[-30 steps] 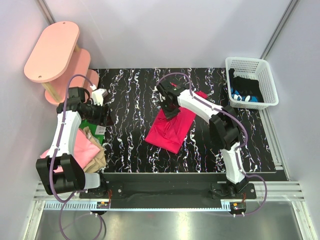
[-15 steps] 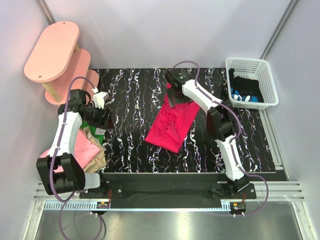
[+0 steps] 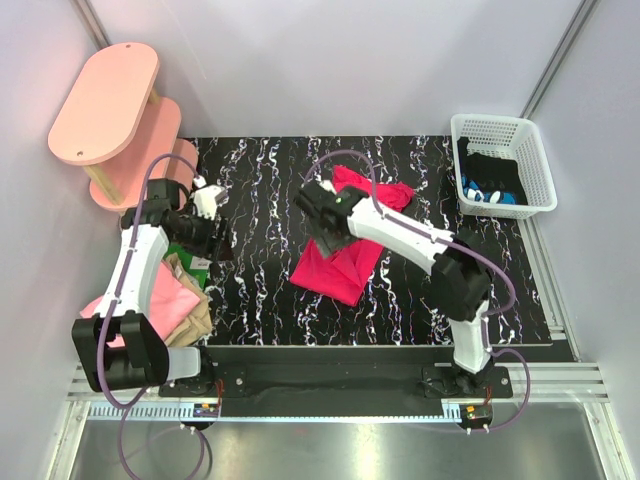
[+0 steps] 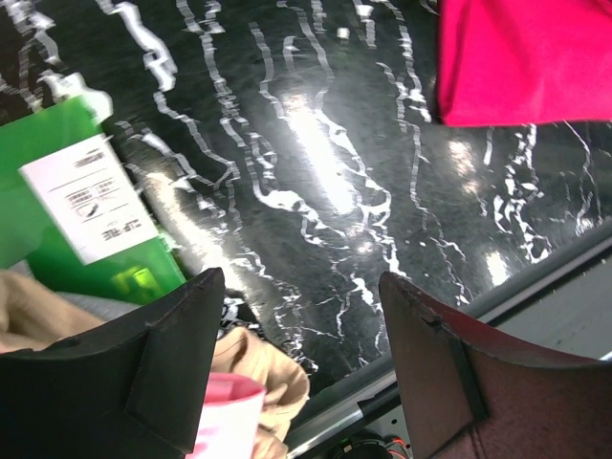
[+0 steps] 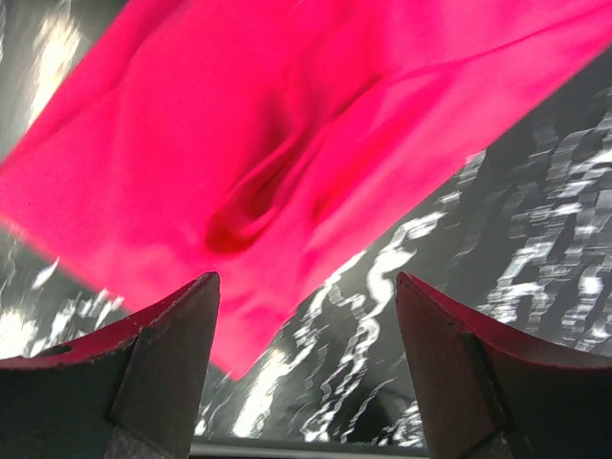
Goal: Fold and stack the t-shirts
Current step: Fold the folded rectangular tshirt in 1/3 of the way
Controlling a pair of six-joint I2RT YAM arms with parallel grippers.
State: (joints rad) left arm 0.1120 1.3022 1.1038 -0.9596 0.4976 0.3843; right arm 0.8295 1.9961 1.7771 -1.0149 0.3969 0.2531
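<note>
Crimson t-shirt (image 3: 336, 270), soft, creased, perhaps folded, left pincer (image 4: 298, 287) and right pincer (image 5: 306, 287) agape, empty

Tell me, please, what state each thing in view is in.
crimson t-shirt, lying partly folded, not held
light pink t-shirt, folded in a pile
tan t-shirt, crumpled in the same pile
left tool, open, empty
right tool, open, empty, above the crimson t-shirt
white basket, holding dark items
</note>
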